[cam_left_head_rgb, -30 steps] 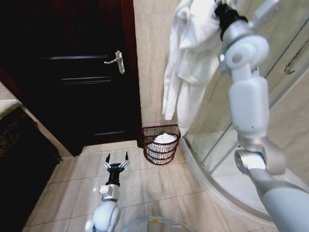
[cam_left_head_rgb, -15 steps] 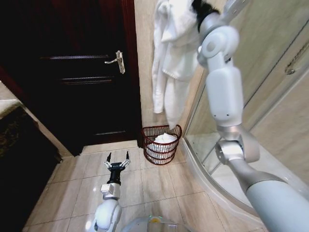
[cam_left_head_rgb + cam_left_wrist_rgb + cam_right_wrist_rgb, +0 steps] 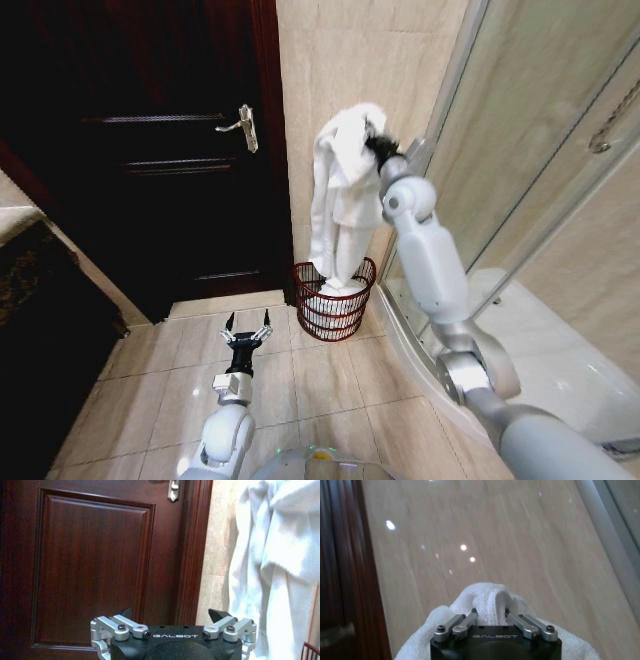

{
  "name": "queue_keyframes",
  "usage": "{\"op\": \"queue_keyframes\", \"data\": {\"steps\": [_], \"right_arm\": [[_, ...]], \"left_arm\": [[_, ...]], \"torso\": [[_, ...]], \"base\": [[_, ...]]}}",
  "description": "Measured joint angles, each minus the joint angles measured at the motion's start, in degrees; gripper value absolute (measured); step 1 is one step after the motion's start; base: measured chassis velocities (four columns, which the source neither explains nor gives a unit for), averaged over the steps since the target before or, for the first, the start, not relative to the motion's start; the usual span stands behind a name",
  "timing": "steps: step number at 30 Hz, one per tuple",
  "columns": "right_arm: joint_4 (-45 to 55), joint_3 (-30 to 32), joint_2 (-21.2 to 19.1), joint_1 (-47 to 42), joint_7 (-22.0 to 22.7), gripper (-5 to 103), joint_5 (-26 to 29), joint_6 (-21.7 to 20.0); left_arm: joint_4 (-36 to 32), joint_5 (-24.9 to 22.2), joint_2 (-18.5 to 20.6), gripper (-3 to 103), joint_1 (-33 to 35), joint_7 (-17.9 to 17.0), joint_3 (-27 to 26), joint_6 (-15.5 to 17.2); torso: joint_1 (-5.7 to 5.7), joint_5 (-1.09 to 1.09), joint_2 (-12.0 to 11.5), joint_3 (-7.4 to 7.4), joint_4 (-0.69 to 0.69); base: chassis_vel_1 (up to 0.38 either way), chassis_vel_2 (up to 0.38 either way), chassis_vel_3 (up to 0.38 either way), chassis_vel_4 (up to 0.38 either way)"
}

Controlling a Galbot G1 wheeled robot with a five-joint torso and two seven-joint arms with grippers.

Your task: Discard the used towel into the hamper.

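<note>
Towel (image 3: 341, 190): white, thick terry, bunched at the top and hanging in long folds, its lower end reaching down into the hamper (image 3: 334, 298). Right gripper (image 3: 377, 148) is clenched on the bunched top, holding it against the tiled wall (image 3: 340, 60) directly above the hamper; in the right wrist view the fingers (image 3: 468, 619) press into a fold of cloth. Hamper: small, round, dark reddish-brown open weave, tapering to its base, standing on the floor (image 3: 330, 385) at the foot of the wall, with white cloth already inside. Its left side sits just beside the door (image 3: 150, 150) frame; its right side is near the curved shower kerb (image 3: 420, 375). Open tiled floor lies on the near side. Left gripper (image 3: 247, 328) hangs low over that floor, left of the hamper and apart from it, fingers spread and holding nothing.
</note>
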Motion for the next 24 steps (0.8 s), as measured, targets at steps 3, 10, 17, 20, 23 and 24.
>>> {"op": "queue_keyframes", "data": {"steps": [3, 10, 17, 20, 23, 24], "right_arm": [[-1.03, 0.09, -0.35, -3.25, -1.05, 17, -1.0, 1.23], [-5.28, 0.79, 1.22, -7.56, -1.76, 17, -3.51, 4.42], [-5.08, 1.5, -0.69, -12.75, -3.22, 17, -4.21, 4.99], [-2.39, 1.84, -2.5, -16.18, -2.95, 17, -3.73, 5.19], [0.38, 1.85, -4.12, -18.16, -2.73, 17, -3.61, 4.8], [1.57, 1.8, -4.85, -19.33, -2.53, 17, -3.74, 4.66]], "left_arm": [[0.49, -0.22, 0.31, 100, -0.55, 0.11, 0.08, -0.2], [1.3, -0.35, 0.13, 100, -1.79, 0.15, 0.64, 0.34], [1.12, -0.22, -0.45, 100, -2.08, 0.21, 0.43, 0.31], [0.53, -0.16, -0.62, 100, -1.47, 0.21, 0.32, 0.11], [-0.07, -0.16, -0.34, 100, -0.94, 0.21, 0.36, 0.05], [-0.42, -0.16, -0.03, 100, -0.67, 0.21, 0.36, 0.05]], "torso": [[0.0, 0.01, 0.0, 0.0, -0.02], [-0.33, 0.0, -0.79, -0.47, 0.0], [-0.95, 0.01, -2.27, -1.32, -0.03], [-1.31, 0.02, -3.26, -1.9, -0.03], [-1.56, 0.0, -3.88, -2.35, -0.02], [-1.72, 0.0, -4.24, -2.54, -0.02]], "base": [[0.0, 0.0, 0.0, 0.0], [0.0, 0.0, 0.0, 0.0], [0.0, 0.0, 0.0, 0.0], [0.0, 0.0, 0.0, 0.0], [0.0, 0.0, 0.0, 0.0], [0.0, 0.0, 0.0, 0.0]]}}
